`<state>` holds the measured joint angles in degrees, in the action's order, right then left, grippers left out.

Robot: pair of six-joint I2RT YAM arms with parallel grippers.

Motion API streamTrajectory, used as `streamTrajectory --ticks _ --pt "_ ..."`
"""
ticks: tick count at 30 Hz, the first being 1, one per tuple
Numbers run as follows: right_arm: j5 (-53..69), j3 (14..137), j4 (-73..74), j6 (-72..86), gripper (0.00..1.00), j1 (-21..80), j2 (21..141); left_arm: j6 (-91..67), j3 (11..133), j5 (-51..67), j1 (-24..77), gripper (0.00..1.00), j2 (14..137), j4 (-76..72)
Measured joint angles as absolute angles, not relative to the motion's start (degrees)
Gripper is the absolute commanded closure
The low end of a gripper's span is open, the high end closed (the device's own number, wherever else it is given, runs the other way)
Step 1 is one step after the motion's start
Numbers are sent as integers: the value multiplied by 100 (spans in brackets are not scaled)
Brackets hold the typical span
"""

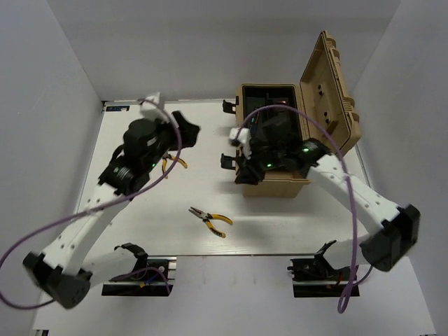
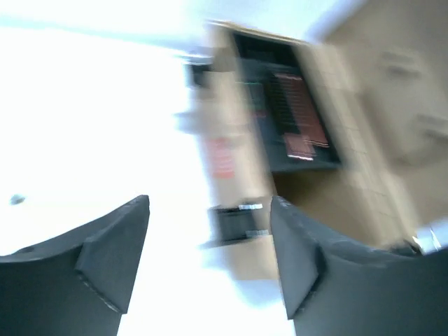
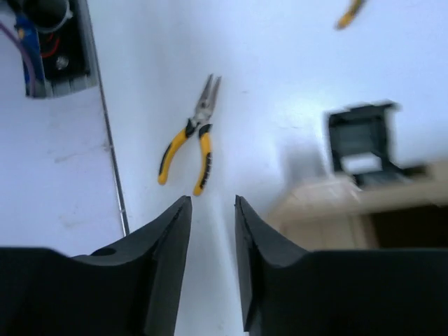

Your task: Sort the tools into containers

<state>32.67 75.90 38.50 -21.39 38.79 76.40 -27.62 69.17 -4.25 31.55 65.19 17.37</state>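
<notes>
One pair of yellow-handled pliers (image 1: pixel 210 219) lies on the white table near the front middle; it also shows in the right wrist view (image 3: pixel 189 143). A second yellow-handled pair (image 1: pixel 172 163) lies partly under my left arm; a yellow tip of it shows in the right wrist view (image 3: pixel 348 14). The tan toolbox (image 1: pixel 280 183) stands open, lid up. My left gripper (image 1: pixel 185 129) is open and empty, raised left of the box (image 2: pixel 364 140); its view (image 2: pixel 210 259) is blurred. My right gripper (image 1: pixel 243 169) hovers at the box's front left corner, jaws (image 3: pixel 212 266) slightly apart, empty. Reddish things show, blurred, inside the box.
The box's upright lid (image 1: pixel 332 87) leans back to the right. Black latches (image 1: pixel 229 106) stick out from the box's left side; one shows in the right wrist view (image 3: pixel 360 136). Arm mounts (image 1: pixel 136 271) sit at the near table edge. White walls enclose the table.
</notes>
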Motion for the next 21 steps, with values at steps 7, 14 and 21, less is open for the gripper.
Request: streamTrajectory --ticks 7,14,21 --pt "2294 8064 3844 -2139 49 5533 9448 -2722 5218 -2226 2882 15 5647 3059" --pt "932 8162 3739 -2134 47 6001 10486 -2735 4545 -3015 2840 14 4810 3852" --pt "110 8355 3710 -2010 47 6073 11087 -2853 4541 -3621 2823 12 4407 4038"
